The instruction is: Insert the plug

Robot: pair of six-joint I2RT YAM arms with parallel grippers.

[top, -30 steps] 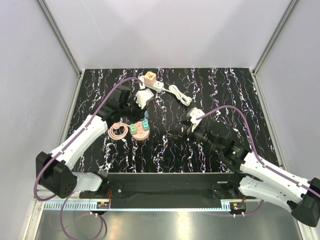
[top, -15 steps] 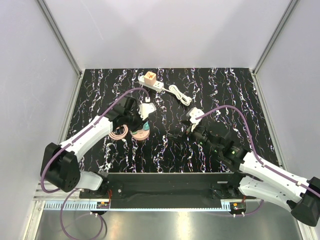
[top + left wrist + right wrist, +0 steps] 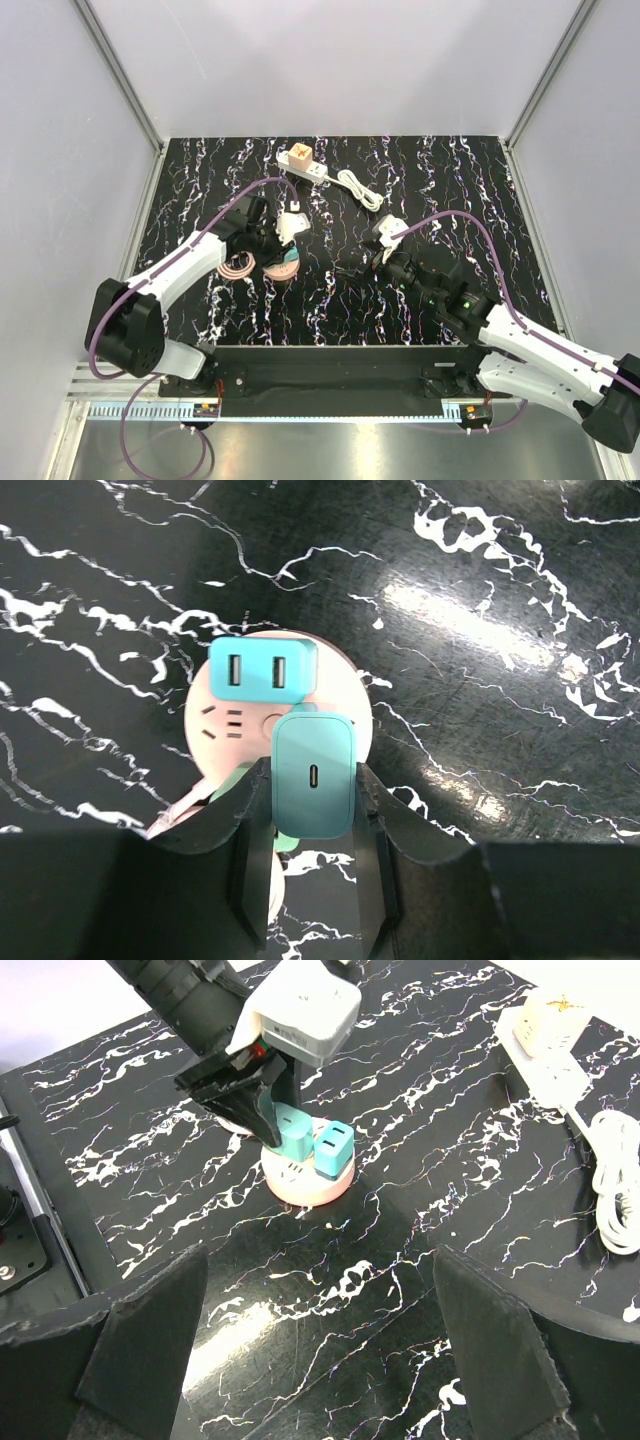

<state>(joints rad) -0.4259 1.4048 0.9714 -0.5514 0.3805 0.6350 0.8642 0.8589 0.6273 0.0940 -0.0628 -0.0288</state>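
With the left gripper (image 3: 310, 780) pinching the teal plug (image 3: 312, 750) at the pink round socket (image 3: 215, 720), beside the other plug (image 3: 262, 670) seated there, square prongs to slots, then press straight down. Hold the right gripper (image 3: 320, 1350), spread wide, well apart.

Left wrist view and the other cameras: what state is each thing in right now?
left gripper, shut on USB-C charger
USB-C charger, gripped, upright on round socket hub; seating unclear
two-port charger, plugged into the hub
right gripper, open, empty
white power strip, beige adapter on it, cord loosely coiled
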